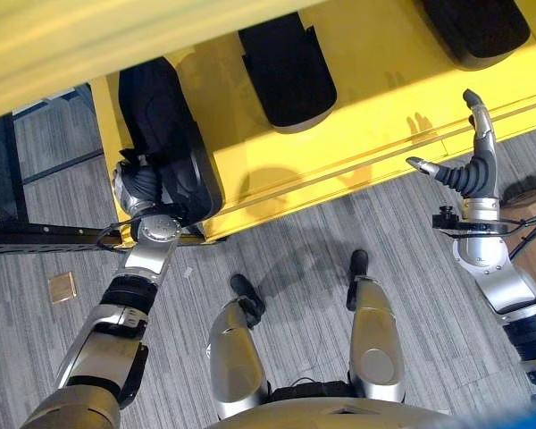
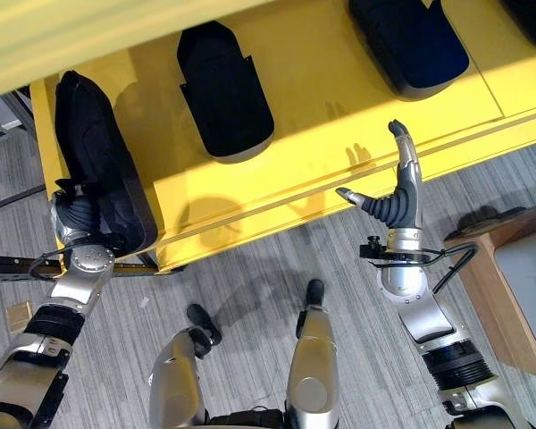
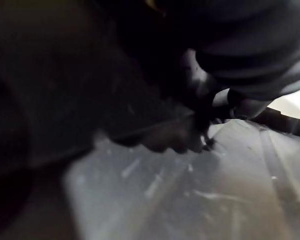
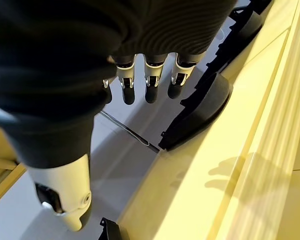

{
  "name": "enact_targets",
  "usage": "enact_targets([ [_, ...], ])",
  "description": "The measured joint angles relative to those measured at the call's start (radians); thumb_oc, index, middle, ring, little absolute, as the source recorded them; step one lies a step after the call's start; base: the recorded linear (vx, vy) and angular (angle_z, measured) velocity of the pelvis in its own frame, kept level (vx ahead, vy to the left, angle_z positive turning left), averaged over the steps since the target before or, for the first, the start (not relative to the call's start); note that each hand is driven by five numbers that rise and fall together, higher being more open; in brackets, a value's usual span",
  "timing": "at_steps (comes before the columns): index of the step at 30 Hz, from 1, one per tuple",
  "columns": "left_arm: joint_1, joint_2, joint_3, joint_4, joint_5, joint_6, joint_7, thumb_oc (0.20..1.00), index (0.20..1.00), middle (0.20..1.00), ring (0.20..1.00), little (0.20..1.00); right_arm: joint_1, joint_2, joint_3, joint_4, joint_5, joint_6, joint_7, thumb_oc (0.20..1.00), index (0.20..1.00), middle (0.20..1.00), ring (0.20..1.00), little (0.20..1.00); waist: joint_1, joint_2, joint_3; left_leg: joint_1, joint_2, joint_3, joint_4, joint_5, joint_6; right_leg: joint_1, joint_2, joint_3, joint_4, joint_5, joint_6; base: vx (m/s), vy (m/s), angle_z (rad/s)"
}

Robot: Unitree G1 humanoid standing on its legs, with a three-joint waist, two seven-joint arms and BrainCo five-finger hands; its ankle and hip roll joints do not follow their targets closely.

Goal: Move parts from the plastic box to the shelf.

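Yellow shelf (image 2: pixel 339 134) carries three black parts; I see the left robot hand (image 1: pixel 141 183) against the leftmost part (image 1: pixel 165 143) at 9 o'clock, grip unreadable. Right robot hand (image 2: pixel 395 198) hovers wide open at the shelf's front edge, 3 o'clock.

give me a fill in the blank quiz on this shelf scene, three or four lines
1. The shelf is coloured ____.
2. The black part at the shelf's end is met by the robot's ____ hand.
3. The right hand holds ____, its fingers straight.
4. The part next to the end one is coloured ____.

Missing words: yellow; left; nothing; black
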Motion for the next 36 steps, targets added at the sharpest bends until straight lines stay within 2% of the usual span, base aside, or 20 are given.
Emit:
enact_targets([
  [8,-0.056,0.046,0.015,0.086,-0.016,0.019,-0.049,0.200,0.200,0.200,0.200,0.200,-0.006,-0.034,0.000,0.000,0.001,0.021,0.030,1.000,1.000,1.000,1.000,1.000,-0.010,0.006,0.005,-0.015,-0.001,0.004,0.007,-0.002,0.000,-0.034,-0.002,0.014,0.033,-0.014,-0.001,-0.01,0.070,-0.01],
  [15,-0.081,0.057,0.023,0.106,-0.063,0.044,-0.055,0.200,0.200,0.200,0.200,0.200,-0.044,-0.035,0.001,-0.034,0.001,0.032,0.104,1.000,1.000,1.000,1.000,1.000,-0.026,0.010,0.007,-0.018,-0.003,0.007,0.007,-0.002,0.000,-0.044,-0.004,0.020,0.042,-0.019,-0.002,0.00,0.023,-0.01],
  [27,-0.177,0.068,0.009,0.133,-0.106,0.107,-0.043,0.200,0.200,0.200,0.200,0.200,-0.074,-0.037,0.007,-0.033,0.003,0.064,0.116,1.000,1.000,1.000,1.000,1.000,-0.035,0.009,0.007,-0.051,-0.003,-0.006,0.021,-0.003,-0.002,-0.083,-0.007,0.023,0.084,-0.041,-0.003,0.01,-0.004,0.01],
  [31,-0.187,0.090,-0.003,0.137,-0.068,0.129,-0.041,0.200,0.200,0.200,0.200,0.200,-0.078,-0.100,0.011,-0.030,0.009,0.075,0.133,1.000,1.000,1.000,1.000,1.000,-0.047,0.000,0.013,-0.052,-0.003,-0.007,0.023,-0.003,-0.002,-0.083,-0.007,0.024,0.086,-0.041,-0.004,0.00,0.009,0.00],
  [36,-0.236,0.101,-0.014,0.184,-0.065,0.158,-0.040,0.200,0.200,0.200,0.200,0.200,-0.078,-0.107,0.012,-0.027,0.021,0.075,0.132,1.000,1.000,1.000,1.000,1.000,-0.056,-0.004,0.014,-0.055,0.000,-0.006,0.040,-0.015,-0.004,-0.083,-0.007,0.032,0.088,-0.041,-0.003,0.00,0.003,-0.01],
])
